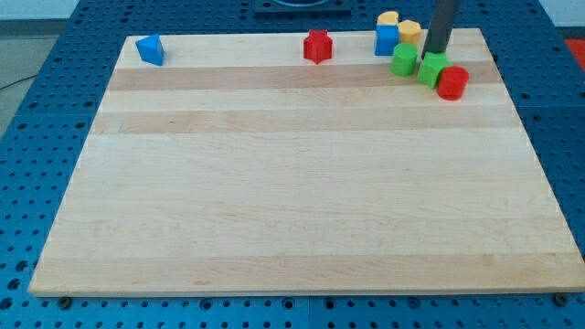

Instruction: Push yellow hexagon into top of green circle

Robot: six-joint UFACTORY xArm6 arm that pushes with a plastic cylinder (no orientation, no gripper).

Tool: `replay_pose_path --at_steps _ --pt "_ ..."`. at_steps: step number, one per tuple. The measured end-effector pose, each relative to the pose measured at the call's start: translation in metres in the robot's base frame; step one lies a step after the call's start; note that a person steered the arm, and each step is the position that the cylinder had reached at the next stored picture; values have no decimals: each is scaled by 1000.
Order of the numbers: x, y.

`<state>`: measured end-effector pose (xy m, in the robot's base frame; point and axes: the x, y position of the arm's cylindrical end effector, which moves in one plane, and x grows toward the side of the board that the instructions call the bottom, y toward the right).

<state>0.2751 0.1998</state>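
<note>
The yellow hexagon [409,31] sits near the view's top right, touching the right side of a blue cube [387,40]. The green circle [404,61] lies just below the hexagon and the cube. My tip [433,52] is down on the board just right of the yellow hexagon, up and to the right of the green circle, at the top edge of a green block [432,70]. That green block hides the rod's lower end.
A second yellow block [388,18] sits behind the blue cube at the board's top edge. A red circle [452,82] touches the green block's right side. A red star [317,46] is at top centre and a blue block [150,49] at top left.
</note>
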Motion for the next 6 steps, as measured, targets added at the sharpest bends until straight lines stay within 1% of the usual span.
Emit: replay_pose_path --at_steps 1,2,3,4,6 --pt "-7 44" --pt "-52 67" --pt "-84 50" --pt "-83 43" --pt "-83 -9"
